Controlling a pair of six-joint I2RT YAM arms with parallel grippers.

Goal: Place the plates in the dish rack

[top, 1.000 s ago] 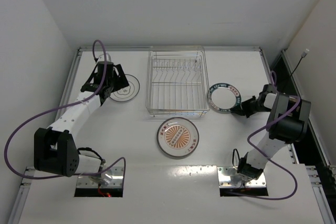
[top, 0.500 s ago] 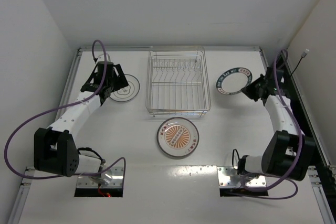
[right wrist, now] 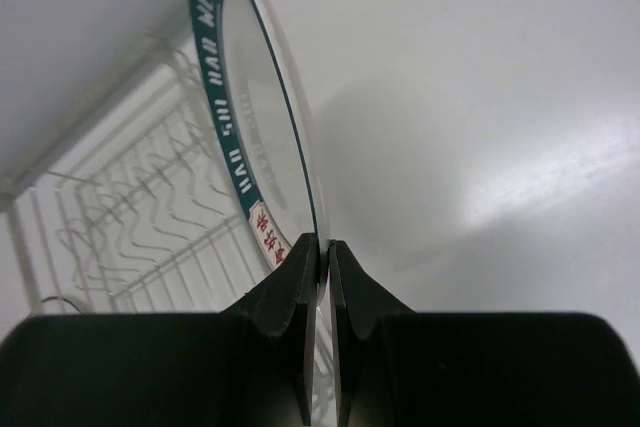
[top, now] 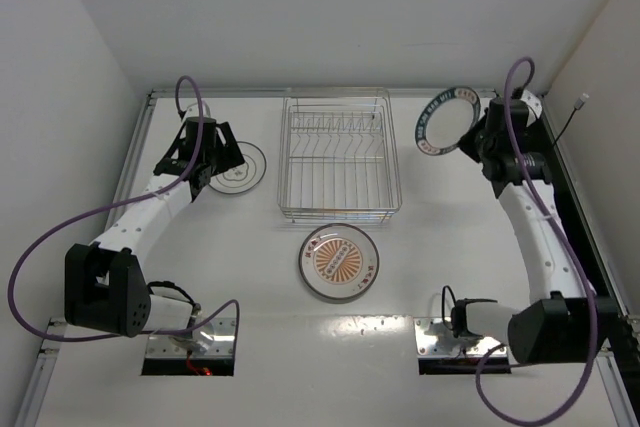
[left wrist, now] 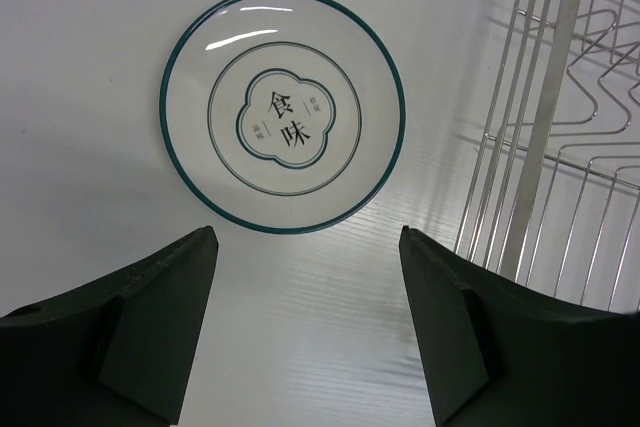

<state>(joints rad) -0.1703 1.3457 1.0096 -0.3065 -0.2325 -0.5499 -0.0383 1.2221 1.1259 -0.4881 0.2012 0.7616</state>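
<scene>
Three plates are outside the dish rack (top: pixel 340 213), so every hazard lies ahead. Nearest, the orange sunburst plate (top: pixel 338 262) lies flat on the table (top: pixel 250 277) just in front of the rack, untouched and at little risk.

Left of the rack, the ringed plate (left wrist: pixel 283 124) lies flat beyond the left gripper (left wrist: pixel 305 247), whose fingers stand wide apart and empty. A flat plate offers little edge to pinch, so a grab could skid it against the rack's wire.

Farthest, off the rack's far right corner, the blue-rimmed plate (right wrist: pixel 255 137) is aloft. The right gripper (right wrist: pixel 318 252) has its fingers closed on the thin rim alone (a small hold for a wide disc). The plate could swing or slip in that grip, or strike a tine and miss its slot.

The left arm (top: pixel 150 209) reaches forward with its wrist pointing down at the table. The right arm (top: pixel 535 227) stretches high and far, holding its plate tilted on edge.
</scene>
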